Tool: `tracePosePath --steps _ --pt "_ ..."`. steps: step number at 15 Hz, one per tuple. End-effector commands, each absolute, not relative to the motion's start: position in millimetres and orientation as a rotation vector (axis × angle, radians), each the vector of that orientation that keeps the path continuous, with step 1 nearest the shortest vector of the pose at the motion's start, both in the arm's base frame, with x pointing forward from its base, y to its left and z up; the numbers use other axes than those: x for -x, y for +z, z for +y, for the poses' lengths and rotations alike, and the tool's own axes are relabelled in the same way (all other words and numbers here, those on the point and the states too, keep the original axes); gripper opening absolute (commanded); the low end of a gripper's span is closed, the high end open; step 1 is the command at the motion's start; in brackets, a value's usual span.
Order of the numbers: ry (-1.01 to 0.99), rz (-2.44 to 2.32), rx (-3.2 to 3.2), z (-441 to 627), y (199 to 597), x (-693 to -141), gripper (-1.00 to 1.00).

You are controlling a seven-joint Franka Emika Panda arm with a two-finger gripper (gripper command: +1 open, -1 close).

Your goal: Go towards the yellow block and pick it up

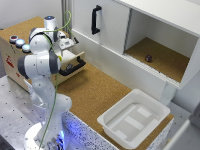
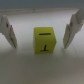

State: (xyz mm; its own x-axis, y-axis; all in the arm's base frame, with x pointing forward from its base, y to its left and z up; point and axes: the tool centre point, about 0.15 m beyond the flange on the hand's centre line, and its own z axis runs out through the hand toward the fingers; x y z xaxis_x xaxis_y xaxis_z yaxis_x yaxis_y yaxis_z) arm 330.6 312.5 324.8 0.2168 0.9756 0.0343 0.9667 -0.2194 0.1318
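Note:
In the wrist view the yellow block (image 2: pixel 43 40) is a small bright yellow cube with a dark "T" mark on its side, resting on a pale surface. My gripper (image 2: pixel 40 45) is open above it. In that view one finger (image 2: pixel 8 31) shows on each side of the block, the other finger (image 2: pixel 74 27) opposite, with a small gap to the block on both sides. In the exterior view the arm reaches down over the open drawer (image 1: pixel 70 60), where my gripper (image 1: pixel 63 44) is, and the block is hidden there.
The drawer has a black handle (image 1: pixel 73 67). On the cabinet door is a black bar handle (image 1: pixel 96 19). A dark reddish ball (image 1: pixel 148 58) lies in the open compartment. A white bin (image 1: pixel 134 117) sits on the cork counter (image 1: pixel 95 90). A yellow-green cable (image 1: pixel 54 85) runs down the arm.

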Motion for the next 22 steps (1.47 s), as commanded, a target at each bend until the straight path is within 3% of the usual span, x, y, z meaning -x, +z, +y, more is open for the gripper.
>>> tracePosePath --steps 1,11,22 --pt "0.209 1.989 -2.396 318 310 -350 -1.0" --pt "0.115 1.963 -2.354 325 320 -343 -1.0" --pt "0.325 1.876 -2.387 257 385 -384 -1.0"
